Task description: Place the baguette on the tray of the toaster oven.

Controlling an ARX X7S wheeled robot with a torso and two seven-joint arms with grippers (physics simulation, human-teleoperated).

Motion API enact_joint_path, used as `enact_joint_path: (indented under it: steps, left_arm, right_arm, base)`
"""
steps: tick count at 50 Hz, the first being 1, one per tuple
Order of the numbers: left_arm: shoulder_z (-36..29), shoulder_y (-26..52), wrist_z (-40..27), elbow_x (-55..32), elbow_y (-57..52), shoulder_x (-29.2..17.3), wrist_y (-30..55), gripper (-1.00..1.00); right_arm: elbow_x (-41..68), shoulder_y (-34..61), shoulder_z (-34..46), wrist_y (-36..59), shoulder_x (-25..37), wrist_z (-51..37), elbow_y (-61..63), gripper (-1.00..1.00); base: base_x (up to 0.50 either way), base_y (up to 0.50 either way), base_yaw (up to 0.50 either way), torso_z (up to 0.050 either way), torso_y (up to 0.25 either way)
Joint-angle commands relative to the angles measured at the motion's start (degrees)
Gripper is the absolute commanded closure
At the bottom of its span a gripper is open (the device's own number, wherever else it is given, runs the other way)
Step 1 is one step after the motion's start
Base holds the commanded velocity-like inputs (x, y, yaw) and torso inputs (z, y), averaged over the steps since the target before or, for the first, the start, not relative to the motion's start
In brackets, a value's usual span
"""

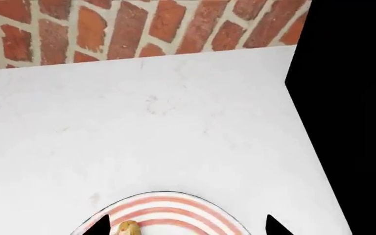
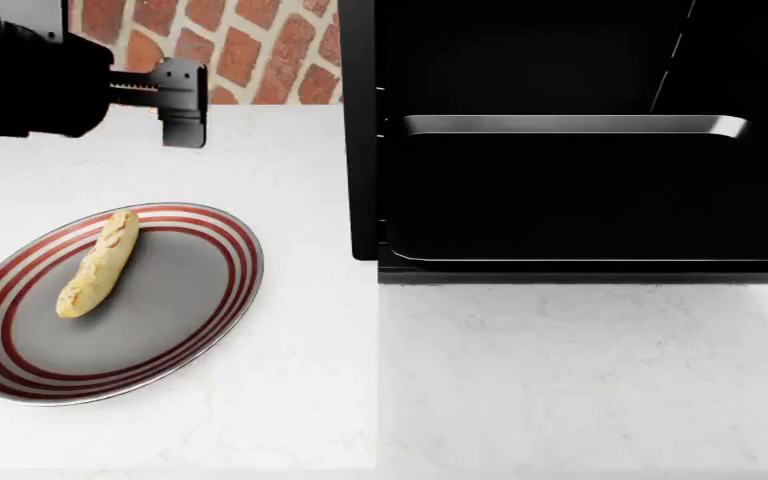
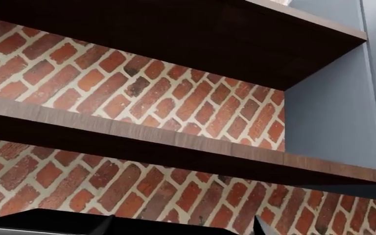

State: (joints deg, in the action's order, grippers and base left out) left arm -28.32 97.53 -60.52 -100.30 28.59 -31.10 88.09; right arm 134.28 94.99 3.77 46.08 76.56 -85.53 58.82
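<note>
Baguette (image 2: 97, 263) lying untouched on red-ringed plate (image 2: 197, 330), on white counter (image 2: 518, 380) left of toaster oven (image 2: 364, 150). Tray (image 2: 584, 190) sitting inside oven, bare. I'm holding left gripper (image 2: 181, 102) above counter beyond plate's far edge, fingers spread, grasping nothing. Right gripper (image 3: 182, 224) pointing at brick wall and shelves, only its tips showing; appears parted, carrying nothing. Judging nothing done: descent, grasp, lift, carry to tray all remaining.

Open worktop (image 2: 544, 380) in front of toaster oven (image 2: 361, 150); its tray (image 2: 571, 200) bare, reachable from open front. Oven's side wall blocks passage straight across from plate (image 2: 197, 310).
</note>
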Motion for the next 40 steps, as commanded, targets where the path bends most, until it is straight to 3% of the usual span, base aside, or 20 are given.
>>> enact_joint_path:
  steps: [1, 9, 12, 14, 17, 20, 23, 24, 33, 40]
  left_arm:
    - [-7.79, 0.79, 0.31, -3.87, 7.86, -1.32, 1.02, -1.0]
    - [-11.61, 5.03, 1.89, -6.38, 13.78, -0.48, 0.59, -1.0]
    - [-12.52, 6.38, -0.55, -11.01, 17.33, 0.08, 0.41, -1.0]
    - [-15.41, 9.27, 2.66, -9.68, 21.16, 0.98, 1.52, -1.0]
    - [-27.56, 13.6, 9.78, -9.96, 25.49, 1.99, 1.73, -1.0]
    - [-37.79, 19.88, 25.32, -1.63, 33.15, 6.7, 1.6, -1.0]
    - [-46.15, 22.21, 34.04, 3.35, 35.43, 8.76, 1.72, -1.0]
    - [-52.16, 22.84, 35.75, 4.22, 34.81, 9.24, 1.83, -1.0]
    - [-60.25, 25.97, 45.28, 6.92, 38.51, 11.88, 0.78, -1.0]
    - [-57.17, 26.17, 37.5, 0.37, 37.72, 7.97, 0.74, -1.0]
  right_arm:
    - [1.15, -0.87, -2.46, 0.14, 1.52, 0.38, -0.06, -1.0]
    - [1.36, 2.78, 1.52, 0.83, -0.23, -1.0, -0.39, -1.0]
    - [0.52, -0.08, -0.36, 0.46, -0.05, -0.47, 0.05, -1.0]
    - [-0.2, -3.28, -2.52, 0.41, -0.08, -0.1, 0.32, -1.0]
    - [-0.63, -4.58, -3.52, 0.68, -0.51, 0.15, 0.25, -1.0]
    - [-0.94, -7.93, -6.15, 1.24, -1.11, -0.02, 0.62, -1.0]
    - [-0.26, -10.36, -9.24, 2.09, -1.16, -0.04, 0.62, -1.0]
    - [0.17, -11.55, -10.77, 2.45, -1.27, -0.22, 0.63, -1.0]
    - [1.17, -14.37, -14.38, 4.13, -2.34, -1.11, 0.44, -1.0]
    - [1.2, -14.64, -14.03, 4.84, -3.34, -1.84, 0.52, -1.0]
  base:
    - [0.0, 0.0, 0.0, 0.0, 0.0]
    - [0.0, 0.0, 0.0, 0.0, 0.0]
    - [0.0, 0.0, 0.0, 0.0, 0.0]
    - [0.0, 0.0, 0.0, 0.0, 0.0]
    - [0.0, 0.0, 0.0, 0.0, 0.0]
    - [0.0, 0.0, 0.0, 0.0, 0.0]
    - [0.0, 0.0, 0.0, 0.0, 0.0]
    - [0.0, 0.0, 0.0, 0.0, 0.0]
    - [0.0, 0.0, 0.0, 0.0, 0.0]
    - [0.0, 0.0, 0.0, 0.0, 0.0]
